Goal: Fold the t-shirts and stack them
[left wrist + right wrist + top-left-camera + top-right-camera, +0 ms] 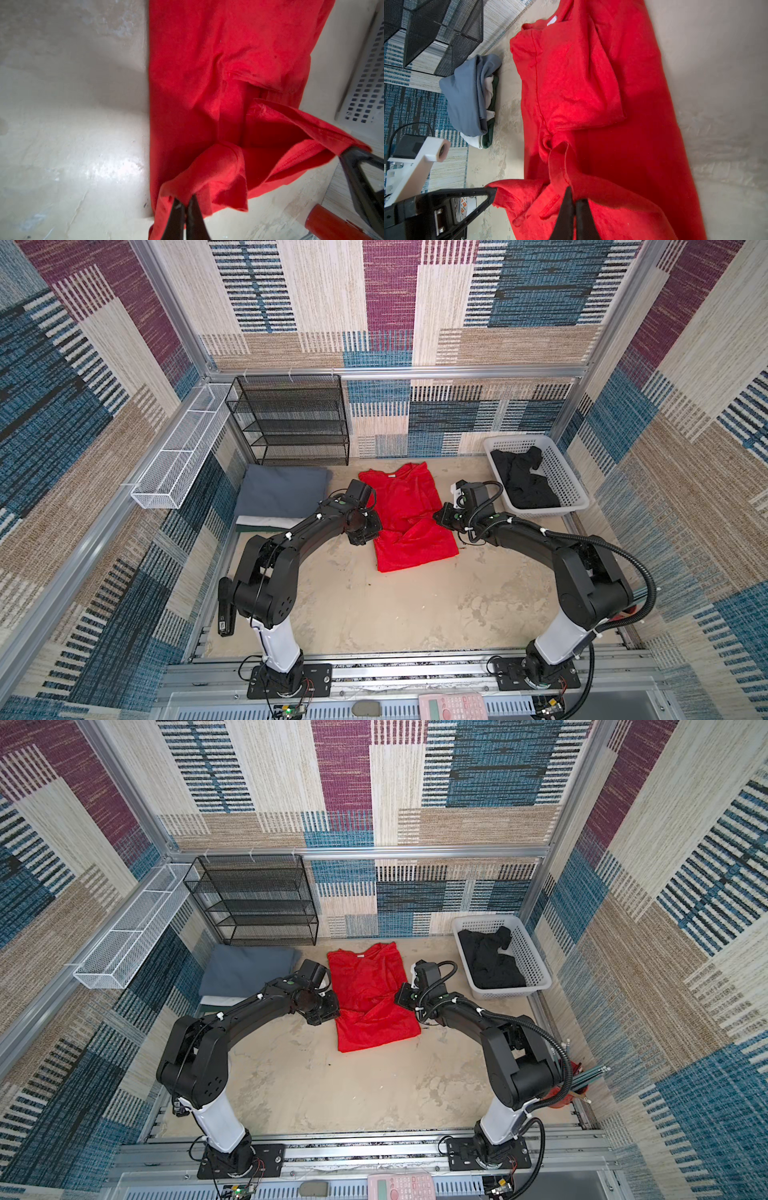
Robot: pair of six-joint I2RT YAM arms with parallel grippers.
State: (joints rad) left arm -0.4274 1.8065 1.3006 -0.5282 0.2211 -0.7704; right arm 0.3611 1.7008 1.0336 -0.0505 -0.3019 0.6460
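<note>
We are holding the red t-shirt point(409, 506) by its stitched hem point(295, 160). The left gripper point(185, 200) is pinching one bunched corner, jaws pressed together on the cloth, and the right gripper point(574, 196) is pinching the other corner the same way. In both top views the wrists are hiding the fingertips, so we are reading both grips from the wrist views.

The shirt is lying on the table in front of the black mesh rack point(291, 418), its long axis running straight away from the rack. The collar end, marked by the white neck label point(552, 20), is pointing at the rack. Both grippers are sitting over the shirt's side edges about halfway along that axis. They are holding the hem up off the layer beneath, so flat red cloth is lying both rackward of them and away from the rack.

We are judging this as a lengthwise fold in progress. The collar is lying rackward of both grippers, so the hem should be travelling along the long axis towards it. The right gripper is looking slightly nearer the rack, so the hem line may be skewing.

The folded pile, a grey t-shirt point(282, 489) over a white t-shirt point(489, 87) and a dark green t-shirt point(490, 133), is resting at the rack's foot, nearer the left arm. A black t-shirt point(523, 485) is sitting in the white basket point(544, 511), well apart from the rack.
</note>
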